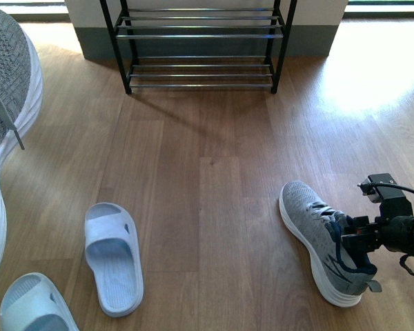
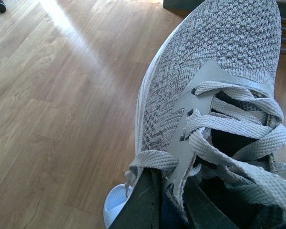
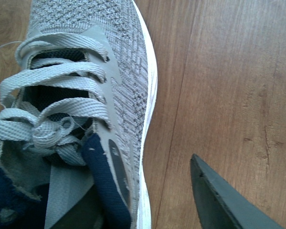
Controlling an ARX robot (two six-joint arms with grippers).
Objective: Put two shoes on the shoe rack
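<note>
The right pincer [image 1: 350, 238] is black, boxy-topped, trailing thin black cables [image 1: 406, 186].

Raised shoe [image 1: 7, 69] cropped by frame edge; rack [image 1: 200, 35] top cut off.

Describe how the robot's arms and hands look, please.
The right hand is black and blocky, with a small black box-shaped module on top and thin black cables beside it. Its fingers are flat dark wedges. The left hand shows similar dark fingers.
</note>
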